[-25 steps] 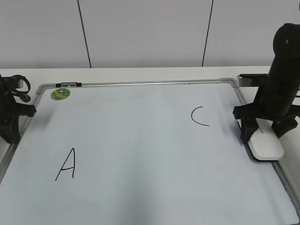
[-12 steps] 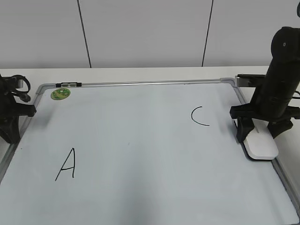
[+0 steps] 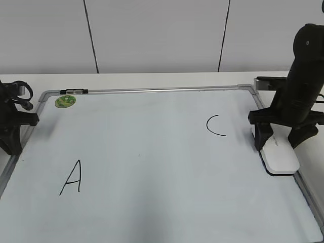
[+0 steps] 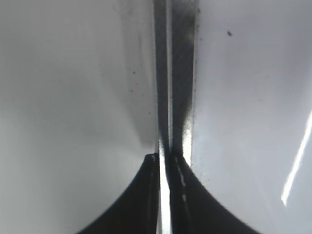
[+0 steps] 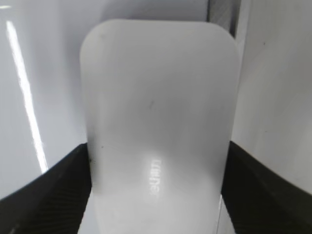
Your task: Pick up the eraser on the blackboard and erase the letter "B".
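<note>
Right gripper [image 3: 279,143] shifted slightly left with the eraser [image 3: 279,153], jaws clasping its sides at the blackboard [image 3: 152,147] right edge; no "B" visible; set it down flat.

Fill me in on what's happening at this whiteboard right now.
The right gripper straddles the white eraser at the right edge of the blackboard, one finger on each long side; whether it is clamped shut is hard to tell. The eraser lies flat near the frame, right of the letter C. An A sits at lower left. No B is visible on the board. The left gripper is shut and idle over the board's left frame.
</note>
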Controlling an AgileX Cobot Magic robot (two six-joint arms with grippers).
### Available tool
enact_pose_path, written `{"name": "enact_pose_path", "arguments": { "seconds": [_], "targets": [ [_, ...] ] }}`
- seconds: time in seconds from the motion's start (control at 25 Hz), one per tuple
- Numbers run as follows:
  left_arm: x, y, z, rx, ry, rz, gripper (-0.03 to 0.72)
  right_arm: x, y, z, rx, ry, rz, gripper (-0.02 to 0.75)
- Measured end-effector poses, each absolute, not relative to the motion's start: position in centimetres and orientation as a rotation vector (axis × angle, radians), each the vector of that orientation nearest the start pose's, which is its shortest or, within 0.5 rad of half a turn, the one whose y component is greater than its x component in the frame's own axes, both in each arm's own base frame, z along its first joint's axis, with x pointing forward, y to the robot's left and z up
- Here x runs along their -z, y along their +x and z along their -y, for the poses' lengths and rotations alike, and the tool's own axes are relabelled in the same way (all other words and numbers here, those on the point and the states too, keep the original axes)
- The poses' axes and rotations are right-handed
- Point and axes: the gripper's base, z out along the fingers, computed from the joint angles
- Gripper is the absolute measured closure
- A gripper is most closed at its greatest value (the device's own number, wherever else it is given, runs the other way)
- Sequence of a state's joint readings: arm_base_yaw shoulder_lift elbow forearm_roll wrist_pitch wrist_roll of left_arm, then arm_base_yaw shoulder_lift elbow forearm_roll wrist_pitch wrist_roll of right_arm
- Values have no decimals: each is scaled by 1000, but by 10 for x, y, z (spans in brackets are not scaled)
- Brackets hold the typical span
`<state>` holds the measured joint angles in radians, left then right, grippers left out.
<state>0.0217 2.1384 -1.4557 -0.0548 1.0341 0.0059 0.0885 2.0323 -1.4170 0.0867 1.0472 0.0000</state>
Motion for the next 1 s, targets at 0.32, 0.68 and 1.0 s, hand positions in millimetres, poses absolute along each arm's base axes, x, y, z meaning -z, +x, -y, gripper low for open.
{"name": "enact_pose_path", "arguments": {
  "seconds": [0.32,0.68,1.0],
  "targets": [
    [-135,400,-4,79,-72,-3194,612,-181,393,-39,-75,-97,-3163,141],
    [-198,392,-4,62,-49,-3053,104,-182,389,-38,-61,-96,-3204,141],
    [-225,379,-4,61,-44,-3055,93,-182,389,-36,-25,-8,-3209,146]
  ]
}}
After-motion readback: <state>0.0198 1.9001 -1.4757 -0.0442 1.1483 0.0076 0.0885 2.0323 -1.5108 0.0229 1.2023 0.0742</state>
